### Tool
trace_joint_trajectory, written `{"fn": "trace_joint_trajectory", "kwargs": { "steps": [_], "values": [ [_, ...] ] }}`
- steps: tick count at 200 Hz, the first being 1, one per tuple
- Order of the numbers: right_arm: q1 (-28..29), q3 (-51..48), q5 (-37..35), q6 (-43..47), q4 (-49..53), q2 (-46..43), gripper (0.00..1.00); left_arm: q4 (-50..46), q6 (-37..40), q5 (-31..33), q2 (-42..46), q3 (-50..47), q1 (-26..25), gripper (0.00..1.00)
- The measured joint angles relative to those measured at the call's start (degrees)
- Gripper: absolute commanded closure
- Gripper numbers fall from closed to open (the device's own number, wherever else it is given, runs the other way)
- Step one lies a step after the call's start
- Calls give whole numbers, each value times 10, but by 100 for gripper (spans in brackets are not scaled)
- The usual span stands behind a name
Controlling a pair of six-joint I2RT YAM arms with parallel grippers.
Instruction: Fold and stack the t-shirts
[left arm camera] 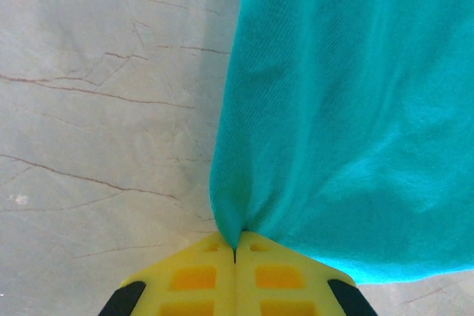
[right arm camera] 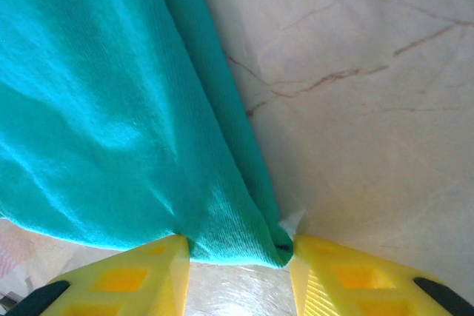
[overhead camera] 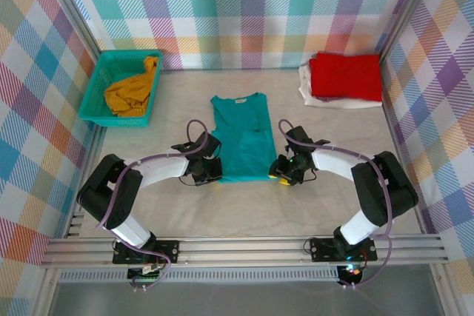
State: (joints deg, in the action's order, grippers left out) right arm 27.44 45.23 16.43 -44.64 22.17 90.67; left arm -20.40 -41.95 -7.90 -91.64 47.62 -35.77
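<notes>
A teal t-shirt (overhead camera: 241,138) lies lengthwise in the middle of the table, folded into a narrow strip, collar at the far end. My left gripper (overhead camera: 209,177) (left arm camera: 235,253) is shut on its near left corner, the cloth (left arm camera: 348,109) pinched between the yellow fingers. My right gripper (overhead camera: 281,173) (right arm camera: 237,249) is at the near right corner; its jaws stand apart with the hem of the teal cloth (right arm camera: 96,109) lying between them. A folded red t-shirt (overhead camera: 345,75) rests on a white one (overhead camera: 307,90) at the back right. A mustard-yellow t-shirt (overhead camera: 133,90) lies crumpled in the basket.
A teal mesh basket (overhead camera: 100,79) stands at the back left against the wall. Checked walls close in the table on three sides. Bare marbled tabletop (overhead camera: 244,209) stretches between the shirt's near edge and the arm bases.
</notes>
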Motion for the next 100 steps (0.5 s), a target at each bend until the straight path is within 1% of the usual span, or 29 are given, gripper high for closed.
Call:
{"fn": "trace_joint_trajectory", "kwargs": {
  "steps": [14,40,53,71,83,89,100],
  "values": [
    [0,12,-4,0,-3,7,61,1,0,0,1,-2,0,100],
    [0,40,-11,-1,-2,16,68,2,1,0,2,-2,0,100],
    [0,48,-14,-1,-3,22,73,2,2,0,2,-2,0,100],
    [0,48,-19,-4,-3,29,84,2,3,1,2,-2,0,100],
    [0,46,-21,-9,-3,29,89,2,3,5,5,-4,0,100],
    [0,45,-21,-9,-3,28,94,2,3,7,9,-6,0,100],
    [0,39,-21,-7,-4,24,99,0,3,9,17,-8,0,100]
  ]
}}
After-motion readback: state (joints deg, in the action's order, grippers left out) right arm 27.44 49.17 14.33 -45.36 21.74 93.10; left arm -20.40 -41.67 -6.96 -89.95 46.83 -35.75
